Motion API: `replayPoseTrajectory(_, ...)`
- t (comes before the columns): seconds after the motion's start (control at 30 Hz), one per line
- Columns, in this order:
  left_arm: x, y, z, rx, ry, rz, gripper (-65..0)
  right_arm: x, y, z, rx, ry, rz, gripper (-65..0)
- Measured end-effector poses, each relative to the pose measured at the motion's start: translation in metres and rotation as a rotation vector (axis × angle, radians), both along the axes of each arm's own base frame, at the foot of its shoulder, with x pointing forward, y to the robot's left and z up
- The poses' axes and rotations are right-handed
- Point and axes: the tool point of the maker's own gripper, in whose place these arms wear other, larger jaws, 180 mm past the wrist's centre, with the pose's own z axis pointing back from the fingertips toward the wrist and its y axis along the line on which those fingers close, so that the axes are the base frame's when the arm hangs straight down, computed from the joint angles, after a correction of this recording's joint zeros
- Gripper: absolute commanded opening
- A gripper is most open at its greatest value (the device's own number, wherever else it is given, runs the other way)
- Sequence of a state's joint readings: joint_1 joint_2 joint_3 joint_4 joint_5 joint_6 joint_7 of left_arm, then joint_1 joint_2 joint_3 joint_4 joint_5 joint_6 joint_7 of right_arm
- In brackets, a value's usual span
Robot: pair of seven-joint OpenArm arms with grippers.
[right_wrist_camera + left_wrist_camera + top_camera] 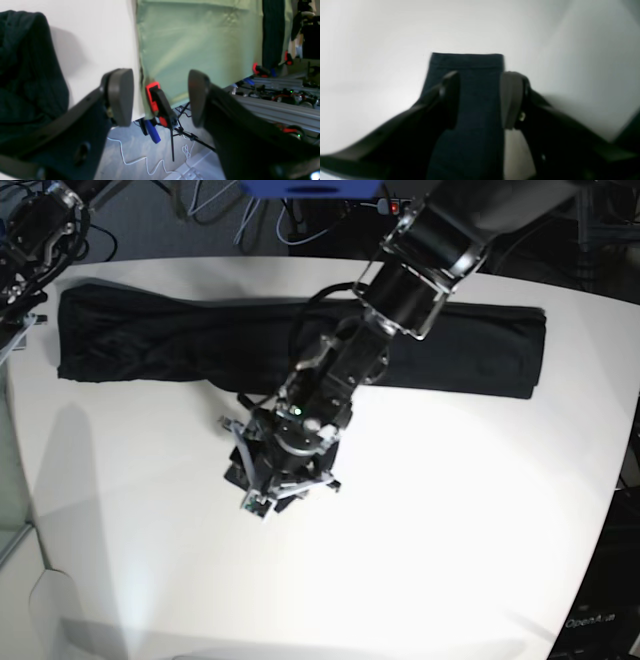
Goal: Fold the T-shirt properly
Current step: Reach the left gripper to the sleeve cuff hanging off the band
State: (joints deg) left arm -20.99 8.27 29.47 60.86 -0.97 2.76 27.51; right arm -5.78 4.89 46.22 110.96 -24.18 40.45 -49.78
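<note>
The shirt [440,345] lies in a long dark band across the far side of the white table [460,530], from the left edge almost to the right. A narrow strip of it, seemingly a sleeve, runs out toward the table's middle, under my left arm.

My left gripper [480,100] hangs low over that strip. In the left wrist view the cloth passes between my two fingers, its hemmed end lying flat on the table just past the tips. My jaws stand apart; I cannot tell whether the pads touch the fabric.

My right gripper [160,97] is at the table's far left corner, jaws wide apart and holding nothing. The bunched end of the shirt lies just beside its finger [120,97].
</note>
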Motion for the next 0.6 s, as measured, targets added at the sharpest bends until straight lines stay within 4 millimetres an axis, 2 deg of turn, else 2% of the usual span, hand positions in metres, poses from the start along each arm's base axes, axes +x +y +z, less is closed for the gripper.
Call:
replayPoseTrajectory(0.1, 0.001, -0.005, -0.015, -0.005, 0.043, 0.001, -32.5, -0.001, 0.000, 0.000, -0.001, 0.003, 0.000, -32.0)
replayPoseTrajectory(0.2, 0.004, -0.007, -0.024, -0.016, 0.070, 0.003, -32.5, -0.001, 0.000, 0.000, 0.000, 0.003, 0.000, -32.0)
replayPoseTrajectory(0.6, 0.035, 0.006, -0.028, -0.083, 0.089, 0.078, -32.3, -0.002, 0.000, -0.001, 0.000, 0.008, -0.002, -32.0)
